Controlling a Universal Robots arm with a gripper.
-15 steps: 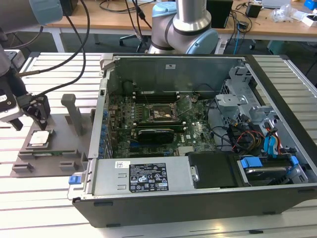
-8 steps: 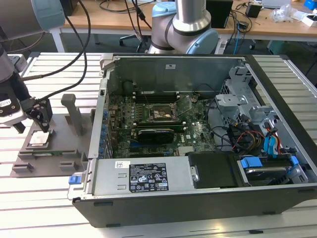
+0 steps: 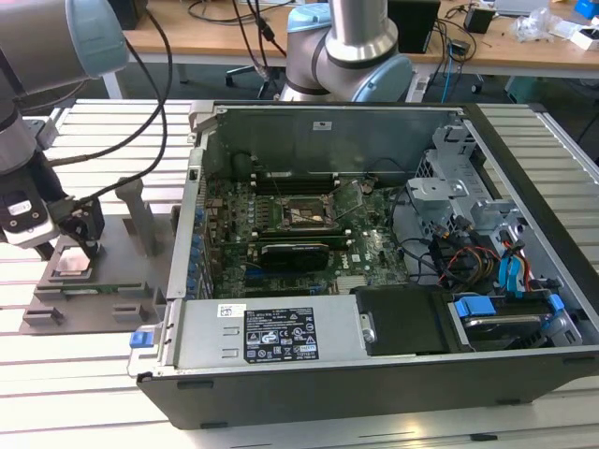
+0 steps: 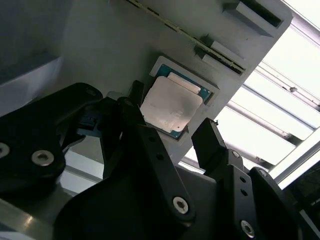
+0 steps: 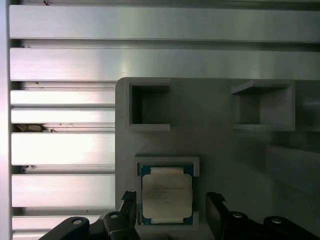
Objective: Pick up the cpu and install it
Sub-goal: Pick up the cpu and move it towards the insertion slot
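Note:
The cpu (image 3: pixel 73 265) is a small square chip with a silvery top. It lies flat in a shallow pocket of a grey holder plate (image 3: pixel 112 292) on the exterior view's left, outside the computer case. My gripper (image 3: pixel 79 245) hangs just above it, open. In both wrist views the two black fingers straddle the cpu (image 5: pixel 166 194) (image 4: pixel 170 107), one on each side, with a small gap at either edge. Nothing is held in the gripper (image 5: pixel 172 200) (image 4: pixel 172 112). The open cpu socket (image 3: pixel 304 216) sits on the motherboard inside the case.
The open computer case (image 3: pixel 374 374) fills the middle and the exterior view's right, with cables and drive bays (image 3: pixel 496 271) inside. Upright posts (image 3: pixel 140 217) stand on the holder plate near the gripper. Square recesses (image 5: pixel 149 106) lie nearer the exterior camera than the cpu. A slatted metal table (image 3: pixel 84 393) carries everything.

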